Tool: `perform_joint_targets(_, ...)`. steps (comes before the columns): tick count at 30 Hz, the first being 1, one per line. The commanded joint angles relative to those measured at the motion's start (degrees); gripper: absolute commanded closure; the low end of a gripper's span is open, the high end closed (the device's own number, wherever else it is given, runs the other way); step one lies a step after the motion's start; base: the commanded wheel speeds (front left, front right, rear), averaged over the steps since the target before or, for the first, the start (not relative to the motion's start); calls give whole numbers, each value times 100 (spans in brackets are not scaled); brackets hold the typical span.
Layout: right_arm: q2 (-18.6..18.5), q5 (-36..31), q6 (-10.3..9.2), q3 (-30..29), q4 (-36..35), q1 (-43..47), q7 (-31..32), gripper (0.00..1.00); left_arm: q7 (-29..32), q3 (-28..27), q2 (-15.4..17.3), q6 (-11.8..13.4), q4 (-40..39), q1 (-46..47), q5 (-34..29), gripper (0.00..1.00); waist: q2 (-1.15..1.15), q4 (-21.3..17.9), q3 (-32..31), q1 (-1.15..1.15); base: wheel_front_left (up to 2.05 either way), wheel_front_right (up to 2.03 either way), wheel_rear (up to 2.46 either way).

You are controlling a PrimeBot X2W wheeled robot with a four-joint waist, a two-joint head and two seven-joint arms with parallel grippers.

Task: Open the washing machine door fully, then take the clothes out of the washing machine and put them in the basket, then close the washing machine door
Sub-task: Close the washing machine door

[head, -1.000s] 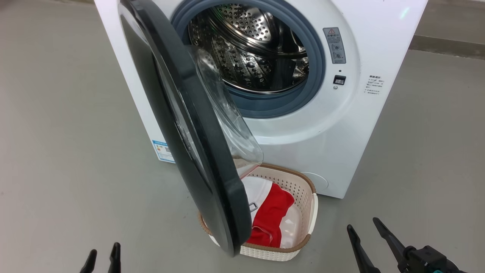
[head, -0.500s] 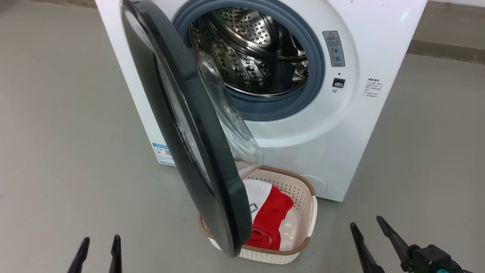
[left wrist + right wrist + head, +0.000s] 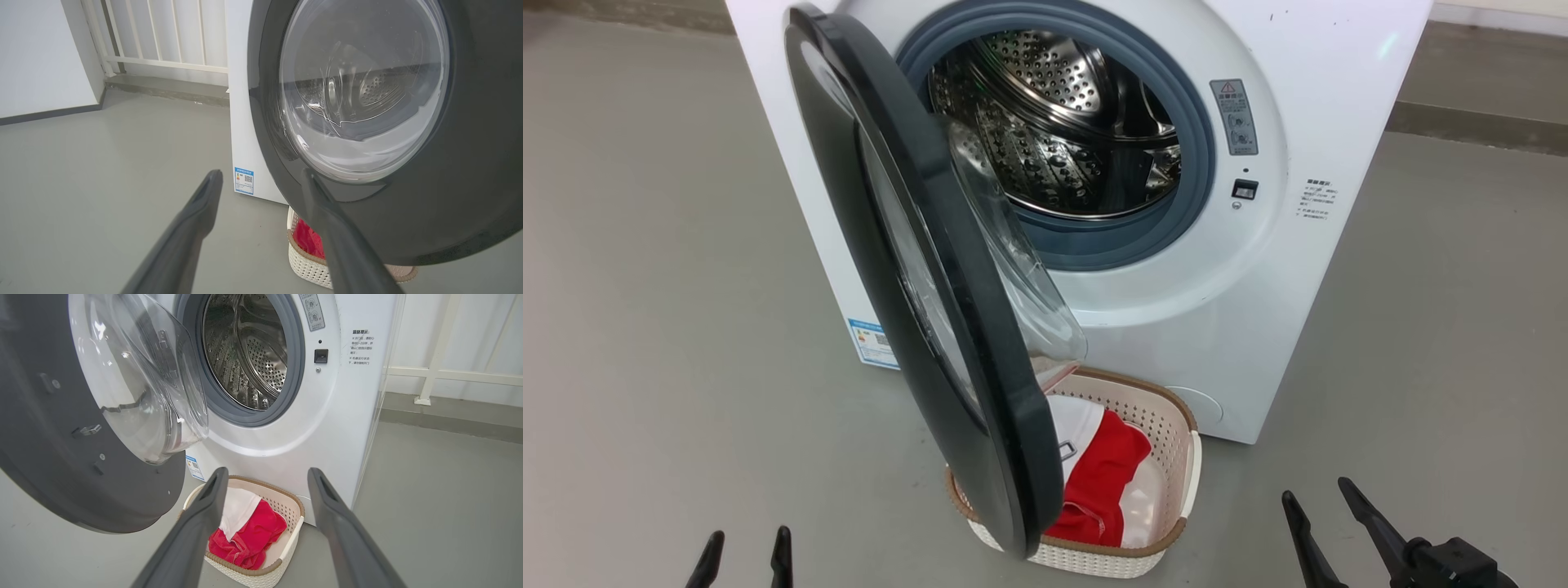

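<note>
- Since the clothes (image 3: 1103,482) lie heaped in the basket (image 3: 1168,441), just ahead of the right claw (image 3: 1314,488) and a little to its left, and the drum (image 3: 1062,131) shows bare steel as far as can be seen, I judge the unloading finished.
- That basket sits on the floor (image 3: 645,327) close against the foot of the washing machine (image 3: 1225,327), below the drum's mouth. It was probably set there so garments have only a short way to drop. Along the right claw's line of sight it falls between the two fingers.
- Between the two claws the washing machine door (image 3: 968,310) stands swung out toward the robot, roughly square to the machine's front. From the head view its lower rim hides the basket's left part.
- Its glass bowl (image 3: 151,388) faces the right claw's side and its flat outer face the left claw's side. A push from the left would therefore carry it shut, and shutting it is the step I take to be in hand.
- Well above the floor, the left claw (image 3: 751,532) is spread wide with nothing between its fingers (image 3: 188,237). In its wrist view one finger lines up with the dark rim, but the head view shows the claw well short of the door.
- Equally wide and empty, the right claw touches nothing and points toward the basket and the machine's front.
</note>
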State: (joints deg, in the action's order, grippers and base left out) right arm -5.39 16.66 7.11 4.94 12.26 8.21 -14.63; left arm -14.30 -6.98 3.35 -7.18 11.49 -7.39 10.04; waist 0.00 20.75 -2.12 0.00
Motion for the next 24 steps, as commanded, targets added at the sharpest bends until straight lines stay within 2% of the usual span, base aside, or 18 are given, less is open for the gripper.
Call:
perform_joint_targets(1, -82, 18, 37, 107, -130, -107, -37, 0, -70, -180, 24, -31, -154, 65, -61, 0, 0, -1, -4, 0, 0, 0, 0)
perform_joint_targets(15, -71, 26, 37, 106, -123, -124, -37, 0, -70, -154, 28, -31, -341, 179, 138, 0, 0, 27, 8, 0, 0, 0, 0)
perform_joint_targets(16, -70, 27, 37, 104, -120, -129, -37, 0, -70, -120, 34, -31, -361, 203, 241, 5, 0, 27, 10, 0, 0, 0, 0)
perform_joint_targets(17, -68, 27, 37, 102, -118, -134, -37, 0, -70, -87, 49, -31, -381, 231, 366, 40, 0, 26, 11, 0, 0, 0, 0)
perform_joint_targets(18, -67, 27, 37, 100, -117, -137, -37, 0, -70, -38, 79, -31, -400, 259, 512, 57, 0, 24, 11, 0, 0, 0, 0)
perform_joint_targets(19, -66, 27, 37, 99, -117, -139, -37, 0, -70, 46, 143, -31, -425, 293, 658, 88, 0, 20, 10, 0, 0, 0, 0)
perform_joint_targets(20, -64, 28, 37, 96, -118, -140, -37, 0, -70, 116, 237, -31, -473, 336, 769, 100, 0, 17, 9, 0, 0, 0, 0)
perform_joint_targets(24, -54, 29, 37, 100, -124, -146, -37, 0, -70, 244, 584, -31, -676, 543, 1405, 100, 0, -12, 13, 0, 0, 0, 0)
